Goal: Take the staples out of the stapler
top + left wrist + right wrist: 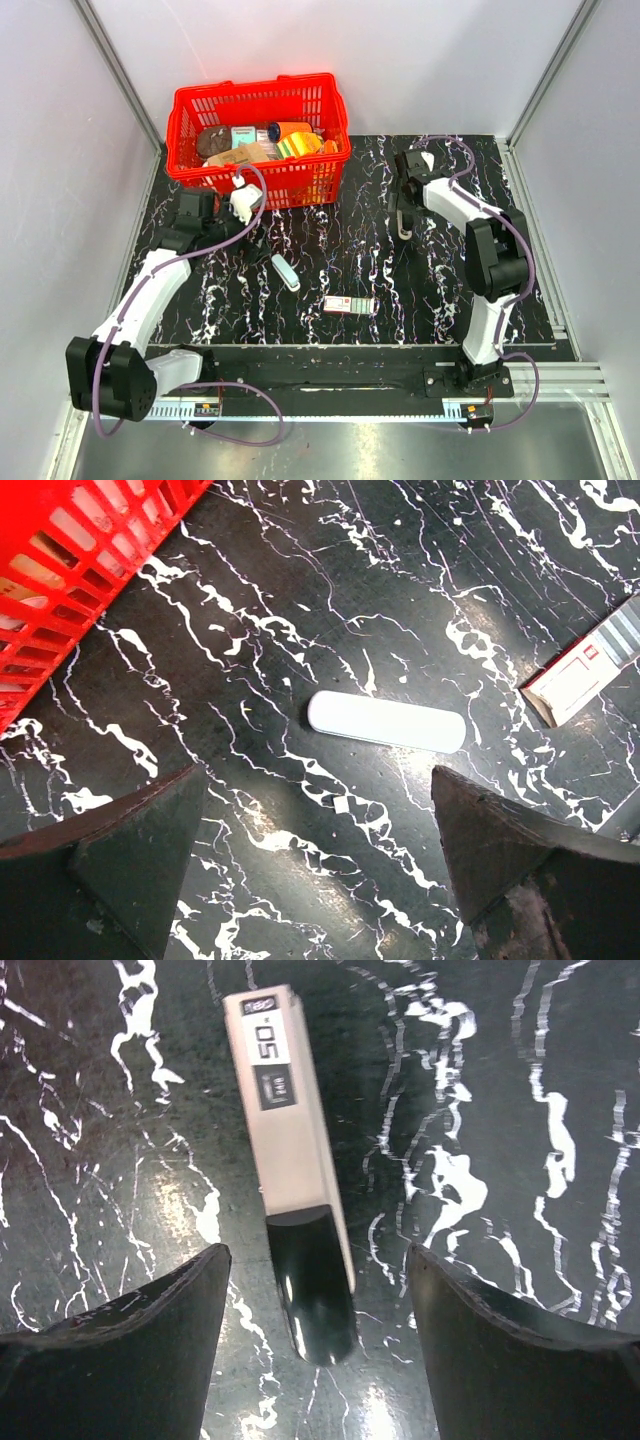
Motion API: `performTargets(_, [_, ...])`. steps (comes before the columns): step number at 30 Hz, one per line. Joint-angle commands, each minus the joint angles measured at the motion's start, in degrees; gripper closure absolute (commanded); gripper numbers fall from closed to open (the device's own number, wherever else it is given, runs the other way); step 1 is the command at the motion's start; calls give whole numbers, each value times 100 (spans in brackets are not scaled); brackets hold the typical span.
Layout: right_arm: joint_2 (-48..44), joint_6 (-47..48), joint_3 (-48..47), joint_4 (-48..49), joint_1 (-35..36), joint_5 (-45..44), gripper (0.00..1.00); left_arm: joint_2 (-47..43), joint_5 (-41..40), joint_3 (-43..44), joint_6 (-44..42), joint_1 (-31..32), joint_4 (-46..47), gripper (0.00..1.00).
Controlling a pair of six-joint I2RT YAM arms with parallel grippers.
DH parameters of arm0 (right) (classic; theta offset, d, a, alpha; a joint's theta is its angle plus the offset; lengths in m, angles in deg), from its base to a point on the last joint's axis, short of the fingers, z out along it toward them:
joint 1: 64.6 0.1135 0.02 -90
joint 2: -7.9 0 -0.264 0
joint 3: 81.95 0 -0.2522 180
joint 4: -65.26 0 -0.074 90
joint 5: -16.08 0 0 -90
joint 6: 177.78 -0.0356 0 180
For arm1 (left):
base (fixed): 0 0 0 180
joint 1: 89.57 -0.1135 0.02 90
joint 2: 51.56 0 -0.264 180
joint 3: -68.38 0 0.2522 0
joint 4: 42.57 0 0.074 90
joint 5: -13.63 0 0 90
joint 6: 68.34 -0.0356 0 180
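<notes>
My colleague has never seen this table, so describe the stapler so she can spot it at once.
Start at the red basket at the back left, then look right across the black table to the right gripper. The stapler lies flat under its open jaws. It is a slim bar, beige with a black end, unlike the pale rounded oblong and the small box near the front.

Stapler (295, 1170): matt beige body, glossy blk plastic cap. Tabletop (430, 290): smooth, glossy marbled blk. Basket (300, 178): red plastic.
</notes>
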Motion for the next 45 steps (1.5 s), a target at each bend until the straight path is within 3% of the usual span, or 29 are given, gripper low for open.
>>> performTargets(1, [235,232,-212,350,6,547,26,93,-219,13,140,145,311,1])
performTargets(4, [262,206,-125,437,6,652,32,128,-289,5,140,171,311,1])
performTargets(11, [60,101,192,604,6,653,60,181,-701,-74,245,408,512,1])
performTargets(16, [-335,-48,526,859,6,871,76,251,-1308,-154,623,1207,1258,1])
performTargets(21, [-958,-294,982,1139,373,1197,90,769,-1082,233,842,1656,1558,1])
performTargets(27, [-2004,-733,1571,1728,1306,1021,96,1323,-483,278,1141,1841,1979,1])
performTargets(35, [-3147,-2192,3056,3450,1719,987,100,1877,360,224,1783,1991,2499,3])
performTargets(45, [-3614,-2729,3532,4199,2677,-102,100,2088,844,145,2205,2184,2780,6])
